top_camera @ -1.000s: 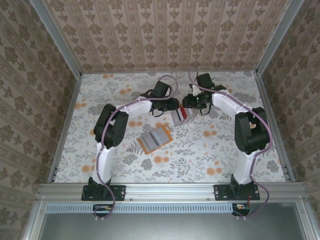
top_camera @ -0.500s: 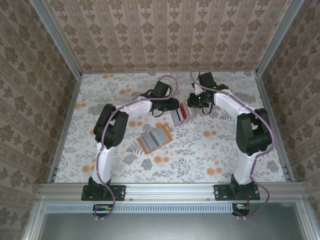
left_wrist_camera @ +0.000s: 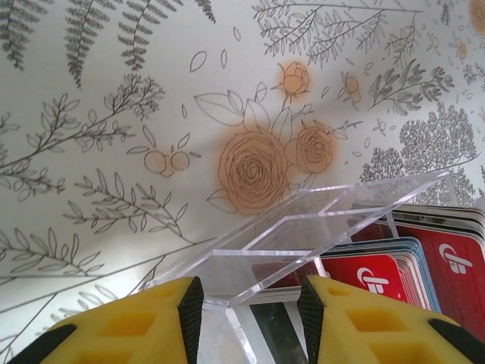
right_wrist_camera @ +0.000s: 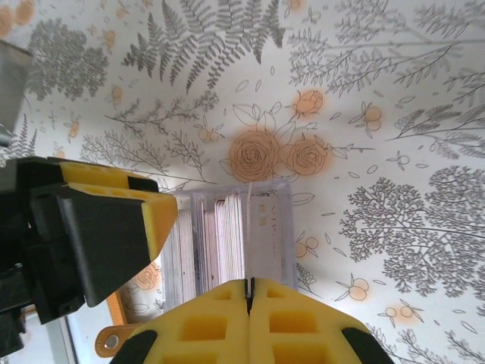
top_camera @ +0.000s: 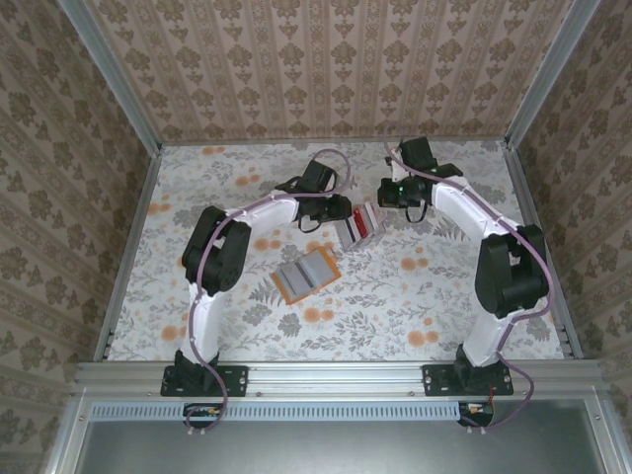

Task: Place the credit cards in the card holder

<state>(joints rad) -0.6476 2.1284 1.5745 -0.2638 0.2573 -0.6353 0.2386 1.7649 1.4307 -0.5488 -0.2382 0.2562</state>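
The credit cards (top_camera: 365,221) stand packed on edge in a clear acrylic stand (top_camera: 352,234) at mid-table. My left gripper (top_camera: 342,209) is part open around that stand's near wall (left_wrist_camera: 303,227), with red cards (left_wrist_camera: 364,273) just right of it. My right gripper (right_wrist_camera: 248,292) is shut on one pale card (right_wrist_camera: 248,227), seen edge-on above the other cards (right_wrist_camera: 204,243). From above, the right gripper (top_camera: 394,194) hangs just right of the stand. The orange-tan card holder (top_camera: 306,274) lies open, grey lining up, nearer the front.
The left gripper's black and yellow finger (right_wrist_camera: 106,227) sits close against the stand's left side in the right wrist view. The card holder's orange clasp tab (right_wrist_camera: 114,341) shows at the bottom there. A metal frame and wallpapered walls (top_camera: 326,69) enclose the floral tabletop (top_camera: 415,296).
My right gripper has moved right and towards the back, away from the stand, with a card pinched in it. The left arm and the card holder stayed put.
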